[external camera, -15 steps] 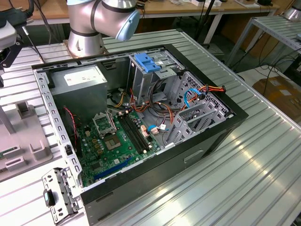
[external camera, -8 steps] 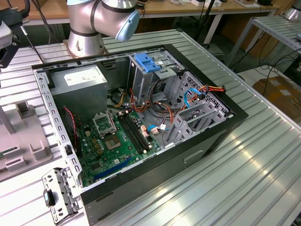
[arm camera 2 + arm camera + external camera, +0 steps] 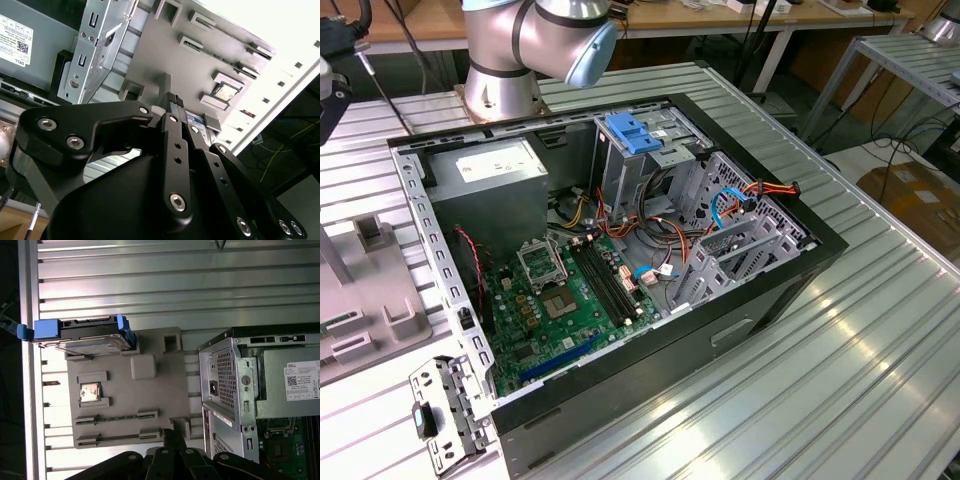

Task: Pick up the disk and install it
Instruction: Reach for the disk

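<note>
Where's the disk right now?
In the first wrist view, the disk rests at one edge of the grey fixture tray, apart from the computer case.

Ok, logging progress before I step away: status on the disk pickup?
Gripper shut, empty, at the grey fixture edge. Disk sitting at the fixture's far end, untouched. Nothing seen blocking the way.

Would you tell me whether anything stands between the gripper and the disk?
Nothing visible blocks it. In the first wrist view, the gripper is by one edge of the grey fixture plate; the disk sits at the opposite end, with just low raised blocks between.
</note>
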Robot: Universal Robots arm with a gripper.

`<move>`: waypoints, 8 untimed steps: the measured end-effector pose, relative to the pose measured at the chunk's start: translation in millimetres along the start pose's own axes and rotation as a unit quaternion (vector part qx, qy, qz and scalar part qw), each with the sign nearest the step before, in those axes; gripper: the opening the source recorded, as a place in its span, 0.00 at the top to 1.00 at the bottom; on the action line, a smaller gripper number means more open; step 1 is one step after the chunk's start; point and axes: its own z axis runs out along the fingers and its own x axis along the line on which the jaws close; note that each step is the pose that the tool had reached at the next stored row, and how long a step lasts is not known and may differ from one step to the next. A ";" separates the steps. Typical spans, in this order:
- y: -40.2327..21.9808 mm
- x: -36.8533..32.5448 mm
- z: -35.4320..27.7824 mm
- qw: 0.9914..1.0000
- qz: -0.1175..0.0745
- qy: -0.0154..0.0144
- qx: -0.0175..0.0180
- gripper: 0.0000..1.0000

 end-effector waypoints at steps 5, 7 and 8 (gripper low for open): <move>-0.2 3.2 0.0 1.000 0.000 0.000 0.000 0.89; -0.4 4.9 -0.2 1.000 0.000 0.000 0.000 0.89; -0.4 5.4 -0.2 1.000 0.000 0.000 0.000 0.89</move>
